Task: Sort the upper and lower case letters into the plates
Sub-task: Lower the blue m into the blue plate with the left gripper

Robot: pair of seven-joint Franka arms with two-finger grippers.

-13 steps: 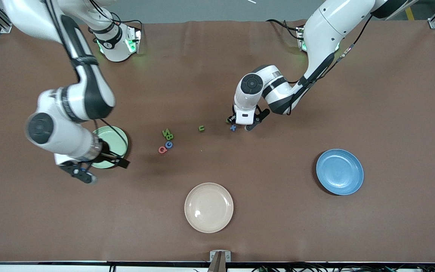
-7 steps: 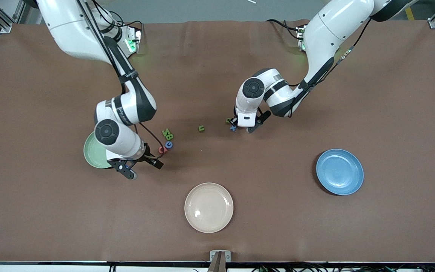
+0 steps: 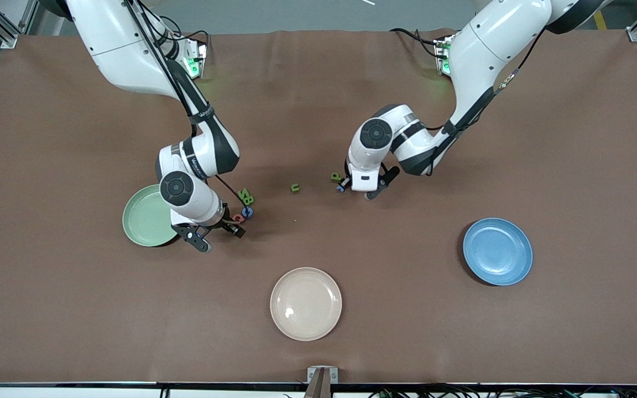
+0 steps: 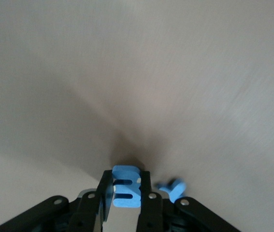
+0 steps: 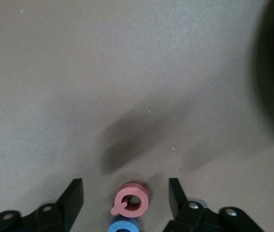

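Blue and mint plates [image 3: 497, 251] [image 3: 147, 223] hold nothing yet: left gripper [image 4: 125, 203] has its fingers pinching a blue letter [image 4: 126, 187], while right gripper [image 5: 125, 200] straddles the pink letter [image 5: 131, 198], fingers wide, on the desk [image 3: 407, 320].

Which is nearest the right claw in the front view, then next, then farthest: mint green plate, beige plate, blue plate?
From the right claw:
1. mint green plate, just beside it at the right arm's end.
2. beige plate, mid-table, nearest the front camera.
3. blue plate, toward the left arm's end.
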